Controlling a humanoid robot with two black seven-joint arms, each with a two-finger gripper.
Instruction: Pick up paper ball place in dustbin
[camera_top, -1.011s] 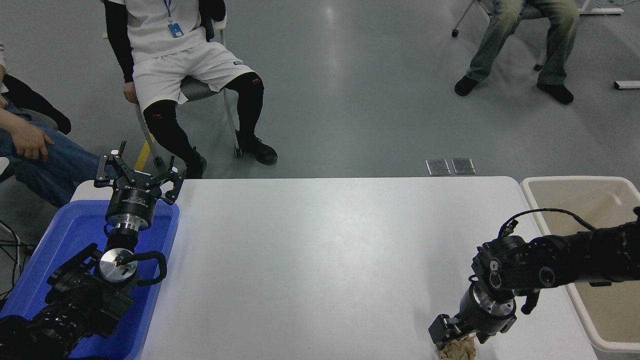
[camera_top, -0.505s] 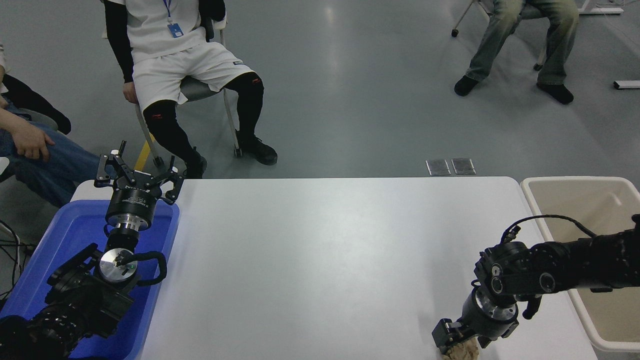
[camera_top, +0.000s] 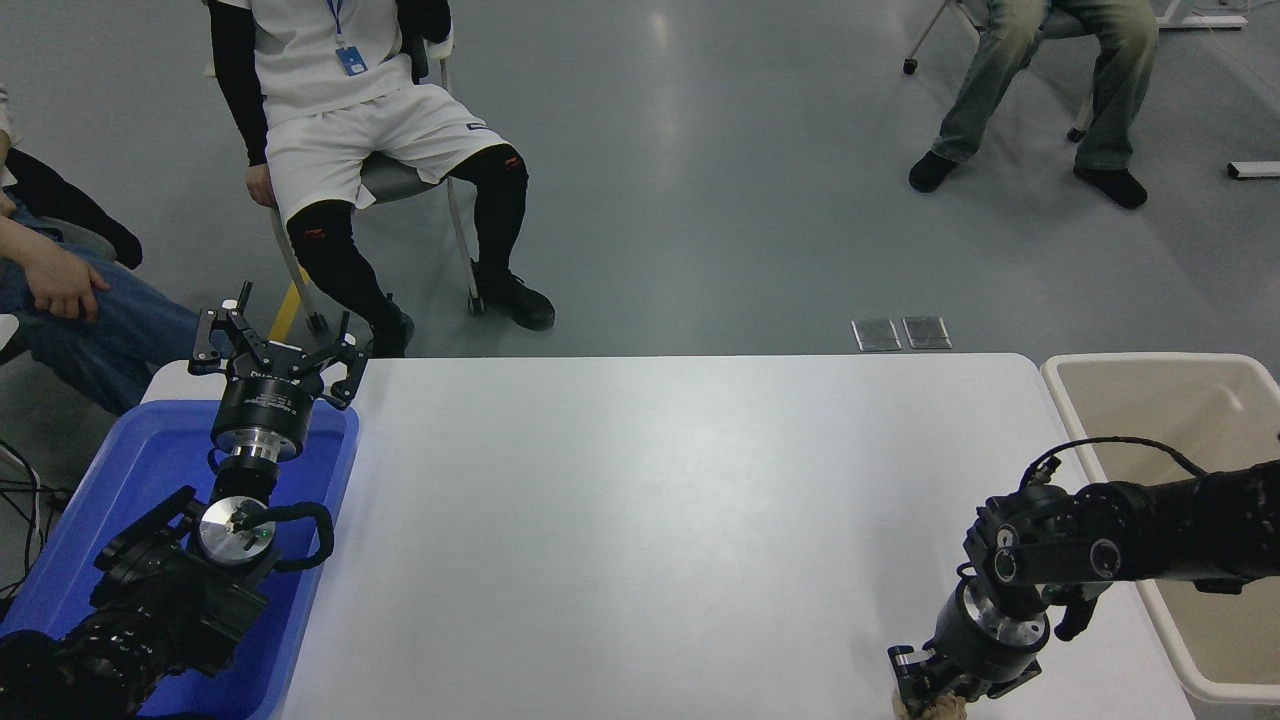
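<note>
Though cut off almost wholly by the picture's lower edge, shows as a small tan-brown scrap: paper ball (camera_top: 930, 709), lying at the near right corner of the counter (camera_top: 650, 500), directly beneath the right claw (camera_top: 925, 690). Touching the claw from below. Aimed steeply down at the wad, with the wrist above it and the black arm coming in almost level from the right edge. Cannot tell whether clamped on the paper or merely set about it; too little of the grip in view.

Off to the right of that claw, and a little farther back: dustbin (camera_top: 1062, 378), beige, thick-rimmed, standing just beside the counter's right edge, its near left rim crossed by the same arm. Probably a short trip, then: up off the counter, sideways to the right, over the rim, release.

By far the nearer arm, the right one. Well apart at the counter's other end, over a blue tub (camera_top: 150, 450): left claw (camera_top: 275, 345), parked, fingers spread wide.

As for the wad itself: rough, creased, pale brown, a lump with no clear long axis from what shows, so no favoured direction of approach. Likely light and easily crushed; likely to hold well once pinched, though a loose fold could slip.
</note>
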